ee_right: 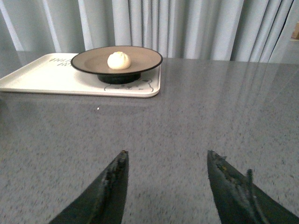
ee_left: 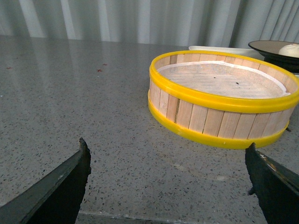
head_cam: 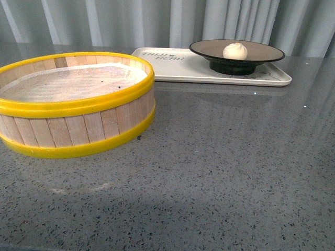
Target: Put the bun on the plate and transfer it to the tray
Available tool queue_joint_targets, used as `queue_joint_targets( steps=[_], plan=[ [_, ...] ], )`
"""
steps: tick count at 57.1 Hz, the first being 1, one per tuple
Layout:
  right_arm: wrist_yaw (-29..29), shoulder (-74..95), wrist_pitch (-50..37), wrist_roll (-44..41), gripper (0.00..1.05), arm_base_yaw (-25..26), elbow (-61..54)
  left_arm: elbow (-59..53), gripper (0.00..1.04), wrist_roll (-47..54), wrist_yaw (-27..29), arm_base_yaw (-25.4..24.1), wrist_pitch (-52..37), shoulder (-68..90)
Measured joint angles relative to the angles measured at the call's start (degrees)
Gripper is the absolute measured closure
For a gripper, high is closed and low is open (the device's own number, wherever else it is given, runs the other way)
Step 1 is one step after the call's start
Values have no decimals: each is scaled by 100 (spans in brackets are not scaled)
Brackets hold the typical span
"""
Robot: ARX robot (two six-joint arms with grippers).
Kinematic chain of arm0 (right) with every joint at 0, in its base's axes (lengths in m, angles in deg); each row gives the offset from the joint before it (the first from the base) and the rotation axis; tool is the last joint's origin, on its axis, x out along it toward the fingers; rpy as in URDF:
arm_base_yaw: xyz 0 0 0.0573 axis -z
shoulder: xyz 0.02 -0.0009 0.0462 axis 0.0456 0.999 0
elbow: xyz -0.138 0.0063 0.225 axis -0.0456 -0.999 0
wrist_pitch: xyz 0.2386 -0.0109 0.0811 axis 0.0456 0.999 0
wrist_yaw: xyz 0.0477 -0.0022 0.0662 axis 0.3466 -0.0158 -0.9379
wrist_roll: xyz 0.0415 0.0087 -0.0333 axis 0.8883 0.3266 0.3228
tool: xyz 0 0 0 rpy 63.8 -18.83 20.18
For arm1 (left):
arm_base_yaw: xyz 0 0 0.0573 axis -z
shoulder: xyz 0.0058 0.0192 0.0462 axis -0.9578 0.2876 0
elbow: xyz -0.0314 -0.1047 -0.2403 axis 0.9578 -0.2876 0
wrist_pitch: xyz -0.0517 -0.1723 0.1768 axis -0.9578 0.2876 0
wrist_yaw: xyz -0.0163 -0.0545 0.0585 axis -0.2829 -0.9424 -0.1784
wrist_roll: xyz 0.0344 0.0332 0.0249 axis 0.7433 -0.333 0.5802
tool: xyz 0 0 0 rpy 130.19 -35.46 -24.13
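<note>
My left gripper (ee_left: 166,154) hangs low over the speckled grey table (head_cam: 220,157) with its dark fingers (ee_left: 60,182) spread wide and nothing between them; ahead of it stands the steamer basket (ee_left: 219,100), yellow-rimmed, with wooden slats and a pale liner inside. My right gripper (ee_right: 167,161) is likewise parted and empty, hovering above bare tabletop and facing the far end of the table. There the bun (head_cam: 235,50) sits in the plate (head_cam: 264,51), a little off the middle of its tan inside, and the plate stands on the tray (head_cam: 172,68), toward the tray's right end, leaving the grey lettering at the other end uncovered. From the front, the tray lies just behind and to the right of the basket, well apart from both my claws, with a pale curtain (head_cam: 157,21) hanging behind the table.
</note>
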Motion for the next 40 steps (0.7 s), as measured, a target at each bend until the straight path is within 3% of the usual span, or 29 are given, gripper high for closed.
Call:
queue_joint_targets(
  steps=[18, 40],
  plan=[
    [101, -1056, 334, -4, 104, -42, -612, 0, 7, 0, -4, 2, 0, 0],
    [98, -1707, 765, 4, 103, -46, -824, 0, 7, 0, 0, 2, 0, 0]
  ],
)
